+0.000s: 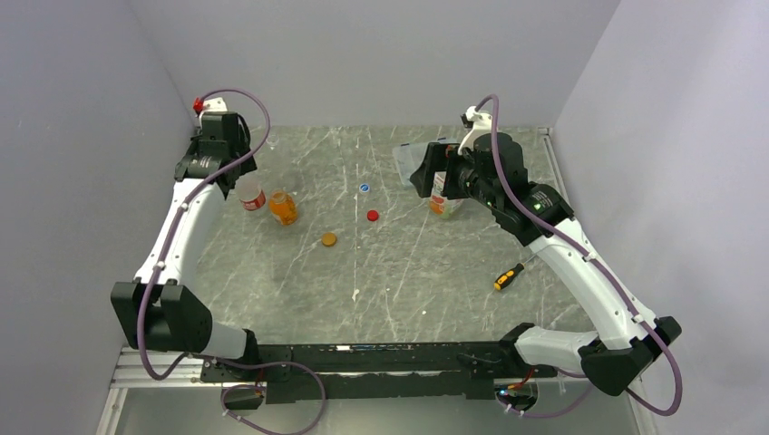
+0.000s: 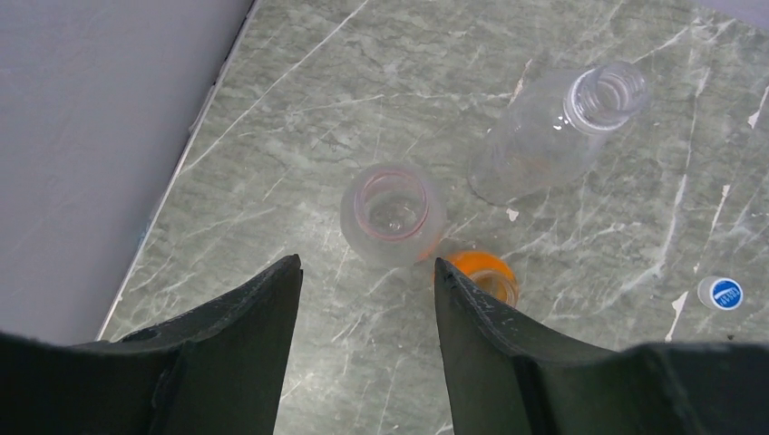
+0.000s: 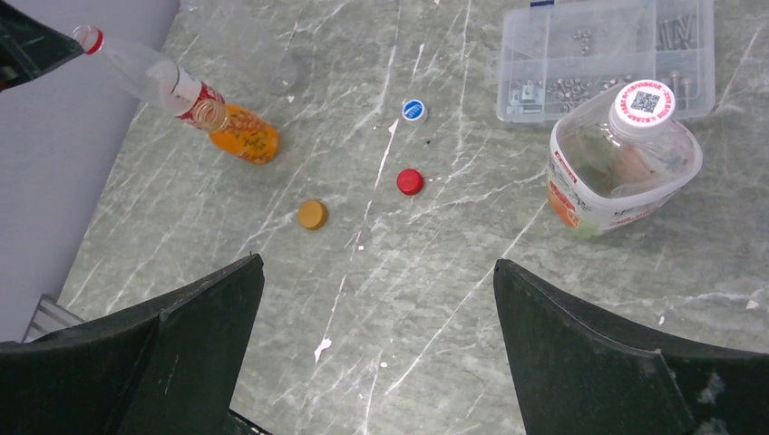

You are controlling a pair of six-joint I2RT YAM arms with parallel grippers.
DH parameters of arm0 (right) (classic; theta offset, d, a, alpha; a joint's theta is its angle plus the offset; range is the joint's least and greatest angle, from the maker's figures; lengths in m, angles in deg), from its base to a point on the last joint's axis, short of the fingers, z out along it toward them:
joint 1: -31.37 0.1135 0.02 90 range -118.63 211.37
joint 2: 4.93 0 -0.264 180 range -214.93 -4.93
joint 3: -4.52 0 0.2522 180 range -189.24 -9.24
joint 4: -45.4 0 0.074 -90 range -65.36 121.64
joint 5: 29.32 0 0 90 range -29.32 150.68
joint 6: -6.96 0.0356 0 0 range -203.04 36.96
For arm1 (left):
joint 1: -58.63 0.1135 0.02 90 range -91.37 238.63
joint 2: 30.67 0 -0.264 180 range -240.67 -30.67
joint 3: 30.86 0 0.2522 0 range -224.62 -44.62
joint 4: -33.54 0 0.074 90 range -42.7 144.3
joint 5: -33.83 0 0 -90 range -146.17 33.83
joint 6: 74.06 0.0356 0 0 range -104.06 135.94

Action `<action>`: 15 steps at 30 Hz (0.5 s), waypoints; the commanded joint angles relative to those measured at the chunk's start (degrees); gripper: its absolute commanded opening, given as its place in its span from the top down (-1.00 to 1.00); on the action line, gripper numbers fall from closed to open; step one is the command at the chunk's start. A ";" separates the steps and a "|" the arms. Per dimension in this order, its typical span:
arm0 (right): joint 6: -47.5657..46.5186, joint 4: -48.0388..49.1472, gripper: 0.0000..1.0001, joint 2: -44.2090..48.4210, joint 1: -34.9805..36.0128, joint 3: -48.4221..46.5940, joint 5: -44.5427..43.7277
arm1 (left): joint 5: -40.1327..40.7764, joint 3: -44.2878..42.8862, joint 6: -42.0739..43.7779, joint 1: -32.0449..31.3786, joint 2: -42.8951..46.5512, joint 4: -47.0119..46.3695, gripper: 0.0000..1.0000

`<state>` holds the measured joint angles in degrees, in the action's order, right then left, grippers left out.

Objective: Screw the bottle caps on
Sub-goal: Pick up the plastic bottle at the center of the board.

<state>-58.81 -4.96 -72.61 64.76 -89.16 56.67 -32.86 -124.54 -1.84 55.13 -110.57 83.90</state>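
Marbled grey tabletop [image 1: 408, 272] is bearing an uncapped clear red-labelled bottle [image 2: 392, 216] upright just beyond the left gripper [image 2: 365, 265], its empty fingers half-spread.

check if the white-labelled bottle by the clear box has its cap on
On: a whitish cap covers the mouth of the white-labelled bottle.

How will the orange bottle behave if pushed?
The orange bottle looks nearly full, so it is probably heavy for its size. It stands uncapped, so a tip would likely spill. Its squat shape should resist tipping somewhat.
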 commanded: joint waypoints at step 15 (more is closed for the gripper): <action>0.03 3.03 -0.99 0.55 0.63 0.12 -0.81 | -1.61 -3.72 1.78 1.93 -7.17 -6.90 -0.12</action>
<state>-58.81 -4.28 -72.61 65.13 -89.14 56.65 -33.95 -124.89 -1.12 56.83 -117.21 79.63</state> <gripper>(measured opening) 0.994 0.565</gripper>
